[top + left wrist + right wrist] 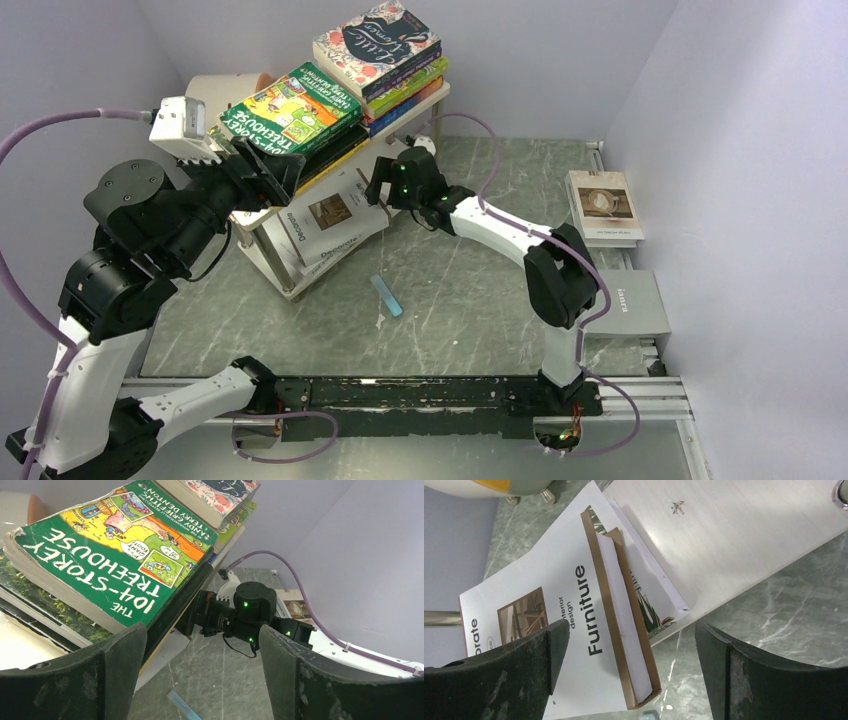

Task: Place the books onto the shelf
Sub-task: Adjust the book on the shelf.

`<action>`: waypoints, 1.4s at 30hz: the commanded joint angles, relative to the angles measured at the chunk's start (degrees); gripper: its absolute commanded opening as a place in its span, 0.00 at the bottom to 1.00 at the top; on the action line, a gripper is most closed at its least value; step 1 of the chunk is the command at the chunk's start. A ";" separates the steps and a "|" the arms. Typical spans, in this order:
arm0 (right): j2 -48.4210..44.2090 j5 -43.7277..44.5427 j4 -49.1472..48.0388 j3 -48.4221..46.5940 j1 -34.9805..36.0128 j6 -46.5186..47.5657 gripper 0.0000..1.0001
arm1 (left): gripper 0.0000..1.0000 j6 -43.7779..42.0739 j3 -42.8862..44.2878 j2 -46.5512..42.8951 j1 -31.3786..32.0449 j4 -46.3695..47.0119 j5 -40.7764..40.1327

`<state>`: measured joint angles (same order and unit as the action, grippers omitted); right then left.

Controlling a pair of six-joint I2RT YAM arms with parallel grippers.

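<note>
The white shelf (438, 96) stands at the back left. On its top board lie the green Treehouse book (290, 110) and a stack topped by the floral Little Women (378, 45). On the lower board a white, brown-edged Furniture book (330, 225) lies askew on top of another white book. My left gripper (268, 172) is open beside the Treehouse book (115, 555) and holds nothing. My right gripper (383, 188) is open in front of the lower board (734, 540), and the brown-edged book's corner lies between its fingers, untouched. Two more books (605, 205) and a grey one (632, 300) lie at the right.
A small flat blue bar (387, 296) lies on the marbled table in front of the shelf. A white cylinder with a peach end (225, 90) sits behind the shelf. White walls close in on the left, back and right.
</note>
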<state>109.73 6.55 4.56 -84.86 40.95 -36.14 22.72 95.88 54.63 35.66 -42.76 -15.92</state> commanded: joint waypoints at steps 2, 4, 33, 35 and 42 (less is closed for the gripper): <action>-0.01 -2.65 0.17 -1.47 -0.01 4.23 0.98 | 0.86 -0.47 -0.06 -0.24 -0.24 0.14 -0.51; 0.07 -5.59 -2.52 -0.29 -0.01 4.81 0.93 | 0.86 -0.48 -0.01 -0.25 -0.24 -0.02 -0.58; 10.05 -26.48 -11.50 -7.00 -1.46 23.13 0.38 | 0.87 -0.91 0.72 0.35 -0.24 -0.96 -1.73; 10.34 -28.22 -12.22 -7.34 -1.69 23.80 0.34 | 0.86 -0.92 0.72 0.42 -0.24 -0.99 -1.78; 11.80 -32.01 -13.12 -9.10 -2.87 24.38 0.24 | 0.86 -0.84 0.80 0.63 -0.24 -1.16 -1.71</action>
<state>119.85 -21.93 -7.33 -91.37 38.02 -15.68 22.72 95.88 55.13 35.66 -43.18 -16.80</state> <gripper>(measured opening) 0.273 0.865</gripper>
